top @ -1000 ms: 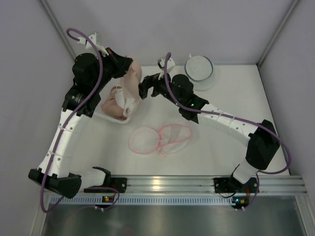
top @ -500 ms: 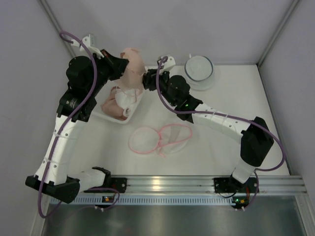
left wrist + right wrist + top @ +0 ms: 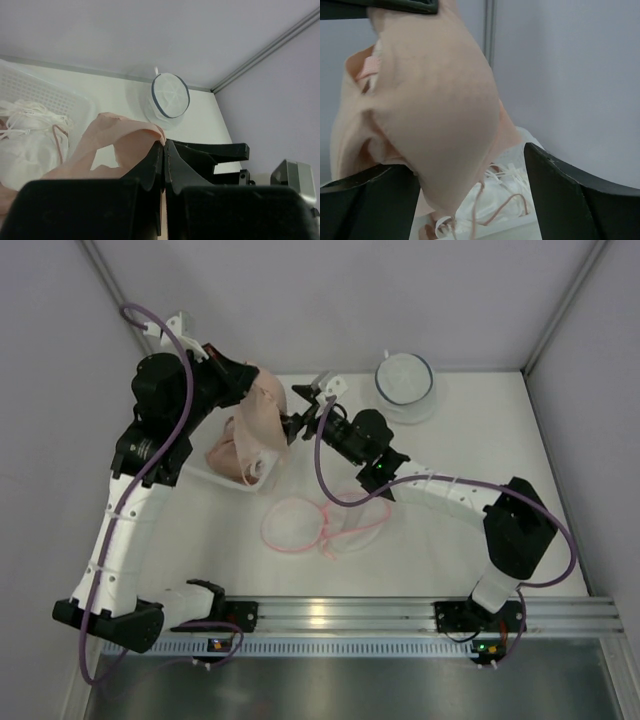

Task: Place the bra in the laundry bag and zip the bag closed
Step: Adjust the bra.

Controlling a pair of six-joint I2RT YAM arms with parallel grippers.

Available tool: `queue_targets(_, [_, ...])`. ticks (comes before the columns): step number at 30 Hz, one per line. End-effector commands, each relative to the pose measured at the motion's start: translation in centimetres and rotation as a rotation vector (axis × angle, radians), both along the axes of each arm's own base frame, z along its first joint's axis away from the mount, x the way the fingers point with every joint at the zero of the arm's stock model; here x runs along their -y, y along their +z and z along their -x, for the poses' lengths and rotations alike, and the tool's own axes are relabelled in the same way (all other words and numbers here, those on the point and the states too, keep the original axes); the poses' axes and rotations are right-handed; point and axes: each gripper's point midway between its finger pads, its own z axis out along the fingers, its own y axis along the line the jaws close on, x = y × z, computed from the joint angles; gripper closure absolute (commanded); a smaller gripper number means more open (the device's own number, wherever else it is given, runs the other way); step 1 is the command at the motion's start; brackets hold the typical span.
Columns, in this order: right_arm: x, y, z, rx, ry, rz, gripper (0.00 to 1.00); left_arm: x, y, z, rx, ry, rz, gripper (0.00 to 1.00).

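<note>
Over the white basket (image 3: 225,480) at back left, the bra (image 3: 262,412) is hanging lower than half a second ago, my left gripper (image 3: 164,145) pinching its fabric, my right gripper (image 3: 465,160) gaping around a cup. I'm judging a release by my left gripper is coming.

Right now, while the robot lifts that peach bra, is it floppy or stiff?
Probably floppy: the peach bra droops and folds below the left gripper. Its cup looks rounded in the right wrist view, so maybe lightly padded. Likely light, since one pinch holds it.
</note>
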Motion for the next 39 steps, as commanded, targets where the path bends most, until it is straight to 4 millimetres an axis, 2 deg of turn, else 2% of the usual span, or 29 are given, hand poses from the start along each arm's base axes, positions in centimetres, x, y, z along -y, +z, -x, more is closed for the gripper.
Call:
queue_targets(1, [-0.6,4.9,4.1,0.195,0.162,-0.064,0.19,-1.4,0.9,-0.1,0.006,0.046,0.046,1.0])
queue_targets(3, [-1.1,4.9,5.5,0.207,0.233,-0.06,0.16,-2.4,0.7,-0.6,-0.003,0.079,0.054,1.0])
queue_targets(5, [-1.0,4.3,5.9,0.196,0.254,-0.056,0.14,-3.4,0.7,-0.9,-0.008,0.108,0.07,1.0])
queue_targets(8, [-0.8,3.5,6.0,0.172,0.253,-0.073,0.09,-3.3,1.1,-0.9,0.001,0.08,0.104,1.0])
queue_targets(10, [-0.8,4.1,5.1,0.161,0.217,-0.083,0.08,-2.5,1.3,-0.7,-0.005,0.034,0.131,1.0])
queue_targets(12, [-1.6,3.3,4.0,0.131,0.195,-0.056,0.07,-2.0,1.1,-0.5,-0.011,0.001,0.145,1.0])
queue_targets(13, [-1.8,4.9,3.6,0.145,0.186,-0.077,0.07,-1.4,1.3,-0.2,-0.007,-0.036,0.159,1.0])
queue_targets(14, [-2.4,4.2,3.0,0.125,0.178,-0.068,0.07,-1.2,0.9,-0.1,-0.018,-0.043,0.165,1.0])
queue_targets(15, [-2.6,4.3,2.4,0.113,0.163,-0.073,0.07,-1.1,0.7,-0.1,-0.024,-0.051,0.168,1.0])
queue_targets(16, [-2.7,5.3,2.2,0.123,0.157,-0.092,0.07,-0.9,0.5,-0.1,-0.031,-0.06,0.172,1.0])
queue_targets(17, [-3.1,5.0,1.7,0.114,0.148,-0.093,0.07,-0.8,0.4,0.0,-0.035,-0.066,0.173,1.0])
queue_targets(18, [-3.1,5.6,1.5,0.119,0.141,-0.101,0.07,-0.7,0.4,0.1,-0.037,-0.071,0.176,1.0])
queue_targets(23, [-2.9,5.3,0.1,0.114,0.075,-0.103,0.07,-0.6,0.5,0.4,-0.03,-0.088,0.171,1.0])
queue_targets(26, [-2.5,5.3,0.1,0.118,0.061,-0.114,0.17,-0.8,0.7,0.5,-0.016,-0.075,0.162,1.0])
queue_targets(27, [-2.4,5.3,0.1,0.116,0.059,-0.115,0.3,-0.9,0.8,0.6,-0.013,-0.073,0.16,1.0])
queue_targets(29, [-2.2,5.6,0.4,0.126,0.062,-0.127,0.42,-0.9,0.7,0.6,-0.014,-0.076,0.158,1.0])
queue_targets(30, [-2.1,5.6,0.4,0.128,0.061,-0.13,0.54,-0.7,0.8,0.7,-0.014,-0.085,0.159,1.0])
queue_targets(31, [-2.0,5.5,0.5,0.125,0.061,-0.13,0.59,-0.8,0.8,0.7,-0.01,-0.085,0.153,1.0])
queue_targets(33, [-1.7,5.7,0.6,0.124,0.055,-0.131,0.67,-1.1,1.2,0.9,0.015,-0.072,0.131,1.0])
queue_targets(38, [-0.6,6.2,1.1,0.121,0.036,-0.128,0.78,-2.2,1.5,1.4,0.047,-0.025,0.073,0.98])
queue_targets(39, [-0.5,5.8,1.0,0.103,0.029,-0.11,0.81,-2.4,1.4,1.4,0.052,-0.02,0.054,0.97])
